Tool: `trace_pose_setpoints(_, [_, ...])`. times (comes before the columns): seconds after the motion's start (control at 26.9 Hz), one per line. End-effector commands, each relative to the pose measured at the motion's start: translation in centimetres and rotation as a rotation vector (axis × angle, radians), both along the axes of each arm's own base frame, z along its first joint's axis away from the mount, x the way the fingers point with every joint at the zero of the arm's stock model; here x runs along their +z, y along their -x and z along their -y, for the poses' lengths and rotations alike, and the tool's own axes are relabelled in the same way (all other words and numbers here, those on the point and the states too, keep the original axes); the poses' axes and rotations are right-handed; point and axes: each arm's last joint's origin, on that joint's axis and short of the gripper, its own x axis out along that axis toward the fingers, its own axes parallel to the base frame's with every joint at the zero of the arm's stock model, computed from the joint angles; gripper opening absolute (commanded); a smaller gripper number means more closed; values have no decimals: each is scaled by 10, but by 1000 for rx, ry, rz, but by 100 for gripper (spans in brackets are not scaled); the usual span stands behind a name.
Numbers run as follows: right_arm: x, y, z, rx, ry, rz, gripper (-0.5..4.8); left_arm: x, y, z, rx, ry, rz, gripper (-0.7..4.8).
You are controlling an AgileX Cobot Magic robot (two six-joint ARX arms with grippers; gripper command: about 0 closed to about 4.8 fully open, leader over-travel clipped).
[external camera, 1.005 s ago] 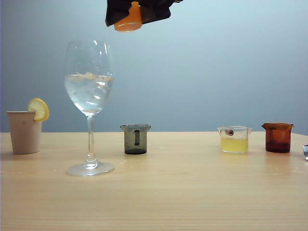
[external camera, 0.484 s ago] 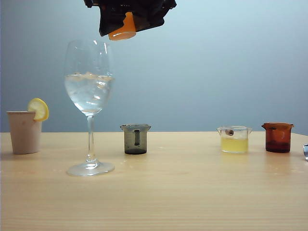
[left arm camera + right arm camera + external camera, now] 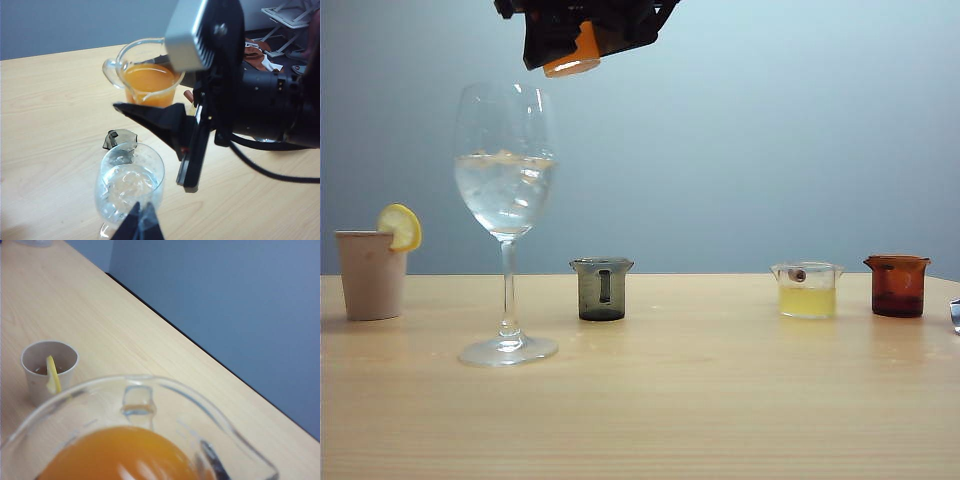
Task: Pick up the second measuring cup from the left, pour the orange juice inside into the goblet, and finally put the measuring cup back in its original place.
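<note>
right gripper (image 3: 582,35) at top centre of the exterior frame, clamped on the second measuring cup (image 3: 573,52), tilted, just right of and above the goblet (image 3: 506,190) rim. orange juice (image 3: 148,82) in cup, none pouring. left gripper (image 3: 140,227) high, out of the exterior frame, closed.

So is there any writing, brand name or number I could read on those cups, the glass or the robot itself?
None can be read.
The clear cup of pale yellow liquid bears a dark round mark near its rim: too small to tell.
The second measuring cup, held above the goblet by the right gripper, has faint marks on its walls, too blurred to read.
</note>
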Motion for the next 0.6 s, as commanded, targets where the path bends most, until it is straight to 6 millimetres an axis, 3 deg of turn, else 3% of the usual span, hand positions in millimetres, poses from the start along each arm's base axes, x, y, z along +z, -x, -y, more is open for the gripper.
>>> trace_pose_setpoints(0.04, [2,1,-5,16,2,45,147,2,1,0,-7,9,14,-6])
trace_pose_setpoints(0.6, [0,1,-8,40,103,122,147,2,1,0,-7,9,14,-6])
